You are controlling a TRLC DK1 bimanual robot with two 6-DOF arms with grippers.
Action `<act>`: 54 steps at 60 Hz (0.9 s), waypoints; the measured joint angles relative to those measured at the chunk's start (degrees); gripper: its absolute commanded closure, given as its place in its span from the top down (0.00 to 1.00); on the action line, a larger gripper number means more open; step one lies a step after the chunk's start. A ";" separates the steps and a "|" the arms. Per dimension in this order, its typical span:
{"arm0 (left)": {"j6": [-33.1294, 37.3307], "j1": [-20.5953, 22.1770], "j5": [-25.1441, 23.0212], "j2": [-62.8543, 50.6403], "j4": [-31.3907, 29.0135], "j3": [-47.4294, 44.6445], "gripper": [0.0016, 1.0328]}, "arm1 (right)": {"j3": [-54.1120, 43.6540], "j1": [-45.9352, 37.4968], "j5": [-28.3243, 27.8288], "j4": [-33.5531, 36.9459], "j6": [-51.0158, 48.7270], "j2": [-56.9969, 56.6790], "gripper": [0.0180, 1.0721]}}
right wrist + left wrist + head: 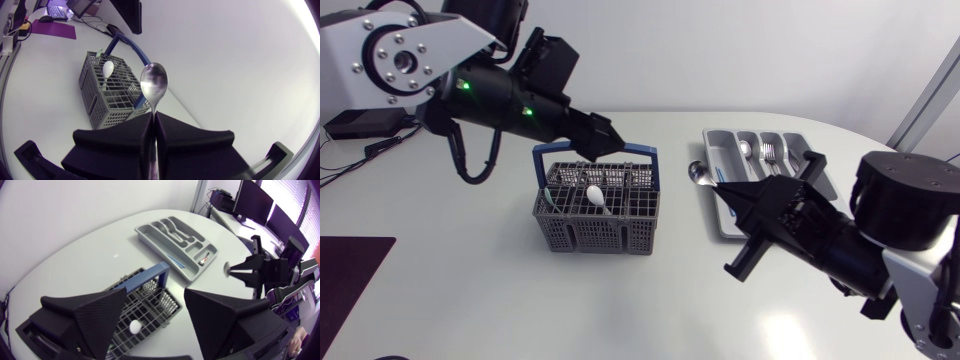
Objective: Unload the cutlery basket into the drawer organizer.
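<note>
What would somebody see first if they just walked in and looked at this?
Probably the shiny metal spoon pinched in the right claw, its bowl sticking out ahead of the fingers, right next to the grey drawer organizer. Next comes the grey cutlery basket with a blue handle in the middle of the table, a white spoon in it, and the open left claw just above it.
</note>
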State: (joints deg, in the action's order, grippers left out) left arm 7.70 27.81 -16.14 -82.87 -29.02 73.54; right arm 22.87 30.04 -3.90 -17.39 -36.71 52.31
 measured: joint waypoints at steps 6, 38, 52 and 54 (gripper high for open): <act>3.08 -1.60 0.15 0.00 -3.54 0.02 0.83 | -0.76 -6.25 -5.49 2.73 -1.53 -2.40 0.06; 5.86 -5.92 -1.62 -0.17 -11.19 -2.32 0.74 | -1.81 -32.89 -29.64 14.67 -14.97 -2.80 0.06; 0.61 -3.28 -1.55 -0.22 -3.85 -9.64 0.74 | -1.11 -37.00 -31.95 14.86 -16.76 -0.26 0.06; -0.13 -2.91 -1.33 -0.22 -2.32 -10.80 0.74 | -1.11 -37.33 -32.15 14.84 -17.29 -0.13 0.06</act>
State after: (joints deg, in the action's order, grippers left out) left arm 7.57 24.91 -17.47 -83.09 -31.33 62.74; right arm 21.76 -7.29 -36.05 -2.55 -54.00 52.18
